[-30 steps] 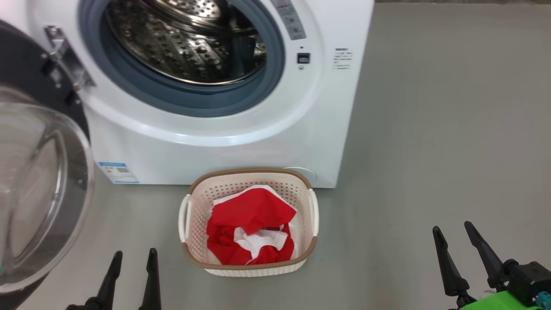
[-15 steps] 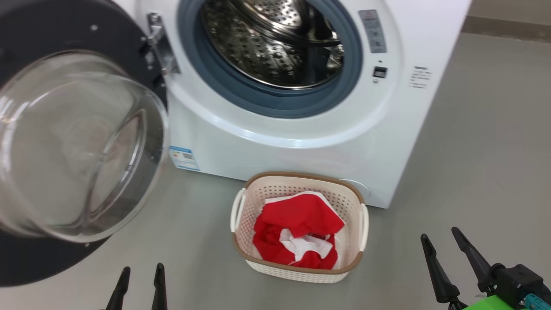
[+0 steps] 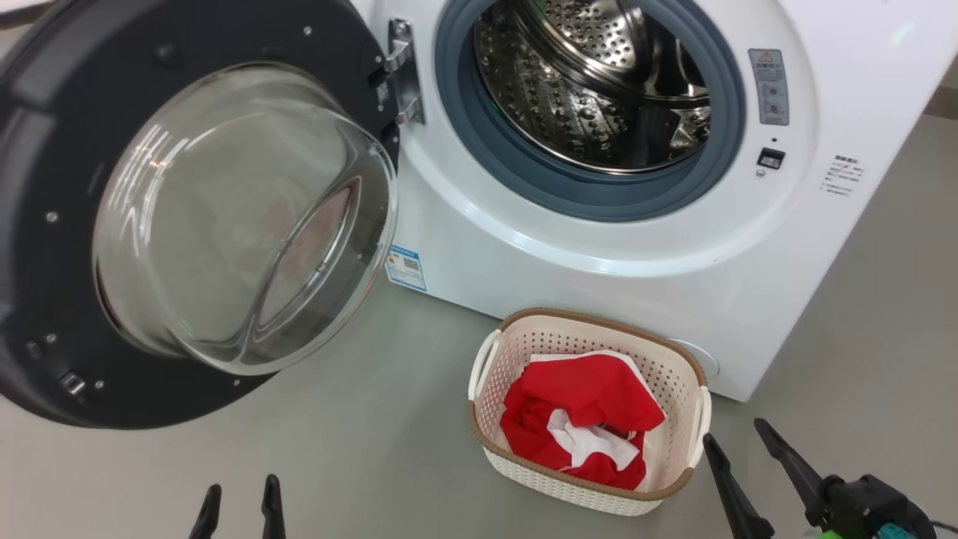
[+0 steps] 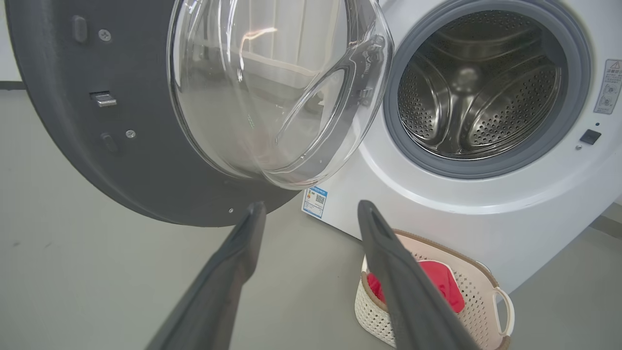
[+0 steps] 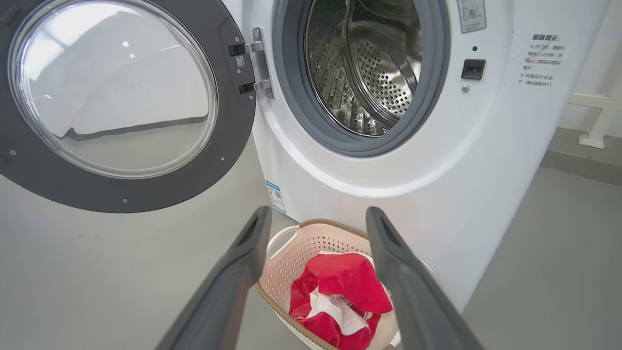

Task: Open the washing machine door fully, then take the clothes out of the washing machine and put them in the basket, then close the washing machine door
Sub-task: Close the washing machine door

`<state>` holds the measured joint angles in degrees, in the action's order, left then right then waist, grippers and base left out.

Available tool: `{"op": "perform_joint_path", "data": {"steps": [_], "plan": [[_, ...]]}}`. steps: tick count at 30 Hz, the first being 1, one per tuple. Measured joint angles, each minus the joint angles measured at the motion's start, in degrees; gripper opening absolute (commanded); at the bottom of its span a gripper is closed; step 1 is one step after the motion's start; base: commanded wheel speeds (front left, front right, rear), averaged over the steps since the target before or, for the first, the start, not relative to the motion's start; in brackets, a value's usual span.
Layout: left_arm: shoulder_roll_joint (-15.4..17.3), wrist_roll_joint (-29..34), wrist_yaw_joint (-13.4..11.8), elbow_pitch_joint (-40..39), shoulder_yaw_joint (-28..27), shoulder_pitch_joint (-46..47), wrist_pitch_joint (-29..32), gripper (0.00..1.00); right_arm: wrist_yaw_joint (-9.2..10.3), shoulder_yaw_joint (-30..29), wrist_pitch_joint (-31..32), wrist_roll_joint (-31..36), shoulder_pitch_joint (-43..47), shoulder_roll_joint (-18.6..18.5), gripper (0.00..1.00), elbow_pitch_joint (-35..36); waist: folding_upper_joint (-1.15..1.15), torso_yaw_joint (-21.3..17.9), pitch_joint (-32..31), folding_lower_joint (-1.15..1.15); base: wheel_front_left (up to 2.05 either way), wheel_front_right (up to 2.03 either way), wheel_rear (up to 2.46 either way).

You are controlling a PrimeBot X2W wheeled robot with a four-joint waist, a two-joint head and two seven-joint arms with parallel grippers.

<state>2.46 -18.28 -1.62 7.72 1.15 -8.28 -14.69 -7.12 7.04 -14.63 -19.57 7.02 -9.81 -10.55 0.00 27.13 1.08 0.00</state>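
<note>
1. You find the washing machine door [image 3: 239, 217] swung wide open on the robot's left and hanging from its hinge [image 3: 404, 75]. In the head view its black rim runs off the left edge, so the full circle is not visible there. Reflections in the glass bowl blur what lies behind it.
2. The washing machine [image 3: 599, 277] is cut off at the top and right of the head view. Its drum [image 3: 599, 82] shows bare perforated steel where you can see it. The drum's lower front is hidden behind the rubber ring [image 3: 524, 176].
3. The clothes [image 3: 591, 393] lie heaped in the basket [image 3: 591, 338], red with a white patch showing. You cannot tell how many pieces there are, and they cover the basket's bottom.
4. The basket stands on the floor [image 3: 374, 419], just in front of the machine's lower right corner.
5. The left gripper [image 3: 242, 486] sits at the bottom left of the head view, with only its fingertips in frame. Its wrist view shows the fingers spread wide with nothing between them. It points toward the door's lower rim and the blue label [image 3: 406, 267].
6. The right gripper [image 3: 733, 432] is at the lower right, near the basket's right handle. It is spread wide and empty. In its wrist view one finger covers the basket's right side.
7. The print on the blue label and on the panel sticker [image 3: 769, 86] is too small to read.
</note>
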Motion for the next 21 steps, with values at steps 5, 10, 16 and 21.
{"op": "perform_joint_path", "data": {"steps": [5, 10, 16, 21], "plan": [[0.0, -0.63, -0.96, -1.11, -0.07, -0.15, 0.0, 1.0, 0.0, 2.33, 0.0, -0.03, -2.68, -1.13, 1.0, -0.7, 0.0, 0.93, 0.54, 0.0, 0.0, 0.0, 0.0], [0.0, -1.13, -1.49, -1.97, -0.1, -0.16, 0.0, 1.0, 0.0, 3.45, 0.0, -0.07, -3.03, -1.36, 1.0, -1.26, 0.0, 1.27, 1.03, 0.0, 0.0, 0.0, 0.0], [0.0, -1.96, -1.97, -2.49, -0.14, -0.27, 0.0, 0.73, 0.0, 4.11, 0.0, -0.6, -4.3, -1.37, 1.0, -1.74, 0.0, 1.19, 0.94, 0.0, 0.0, 0.0, 0.0], [-0.02, -2.38, -0.04, -6.08, -1.75, -0.01, 0.0, 0.0, 0.0, 4.0, 0.0, -0.6, -4.28, -0.74, 1.0, -1.71, 0.0, 1.0, 0.77, 0.0, 0.0, 0.0, 0.0]]}}
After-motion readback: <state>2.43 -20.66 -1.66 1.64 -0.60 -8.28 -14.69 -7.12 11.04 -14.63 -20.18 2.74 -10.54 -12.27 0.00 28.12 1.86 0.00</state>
